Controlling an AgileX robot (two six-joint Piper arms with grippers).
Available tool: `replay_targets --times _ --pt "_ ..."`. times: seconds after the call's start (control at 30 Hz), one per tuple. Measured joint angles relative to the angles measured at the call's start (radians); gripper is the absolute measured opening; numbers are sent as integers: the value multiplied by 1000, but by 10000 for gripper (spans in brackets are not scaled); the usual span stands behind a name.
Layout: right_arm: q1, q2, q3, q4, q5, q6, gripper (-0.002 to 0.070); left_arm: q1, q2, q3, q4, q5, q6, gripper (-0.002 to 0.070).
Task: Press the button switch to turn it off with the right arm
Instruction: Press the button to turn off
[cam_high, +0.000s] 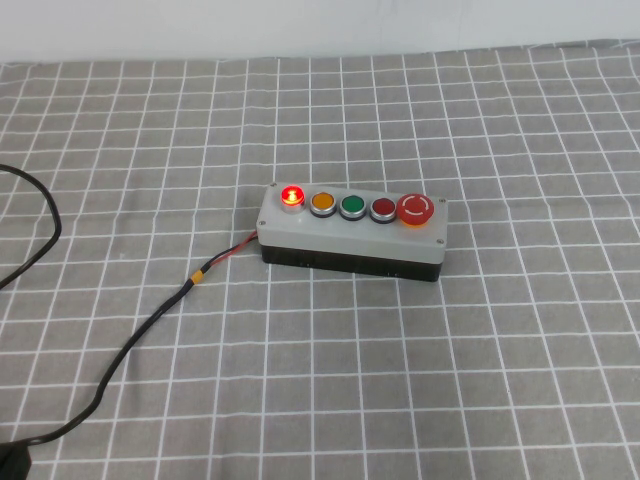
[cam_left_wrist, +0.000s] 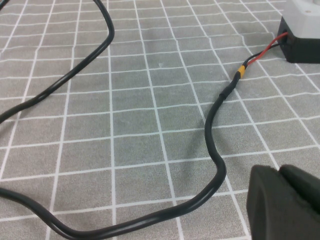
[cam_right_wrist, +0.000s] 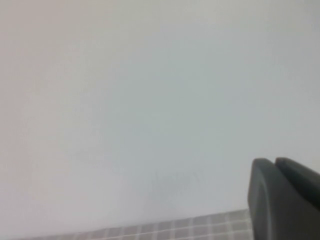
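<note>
The button switch (cam_high: 350, 232) lies in the middle of the checked cloth, with a light grey top and a black base. Its small red lamp (cam_high: 292, 196) is lit. Beside the lamp stand a yellow button (cam_high: 322, 202), a green button (cam_high: 352, 206), a red button (cam_high: 383, 209) and a large red mushroom button (cam_high: 415, 209). A red-black wire (cam_high: 225, 262) leaves its left end. The right arm does not show in the high view. My right gripper (cam_right_wrist: 275, 161) is shut and empty, facing a pale wall. My left gripper (cam_left_wrist: 279, 171) is shut and empty, low over the cloth, with one corner of the box (cam_left_wrist: 302, 30) far ahead.
A thick black cable (cam_high: 130, 345) runs from the wire across the left of the grey checked cloth (cam_high: 480, 380) in loops, and shows in the left wrist view (cam_left_wrist: 215, 150). A white wall (cam_high: 300, 25) bounds the far edge.
</note>
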Motion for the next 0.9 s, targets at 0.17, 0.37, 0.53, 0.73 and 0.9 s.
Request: replay_targets --times 0.17,0.37,0.53,0.73,0.9 --pt "0 122 -4 79 -55 0 -16 0 0 0 0 0 0 -3" --pt "0 322 -74 79 -20 -18 -16 0 0 0 0 0 0 -3" --pt "59 495 -258 79 167 -146 -16 0 0 0 0 0 0 -3" --pt "177 747 -539 79 472 -252 -16 0 0 0 0 0 0 -3" --pt "286 979 -722 79 594 -260 -16 0 0 0 0 0 0 -3"
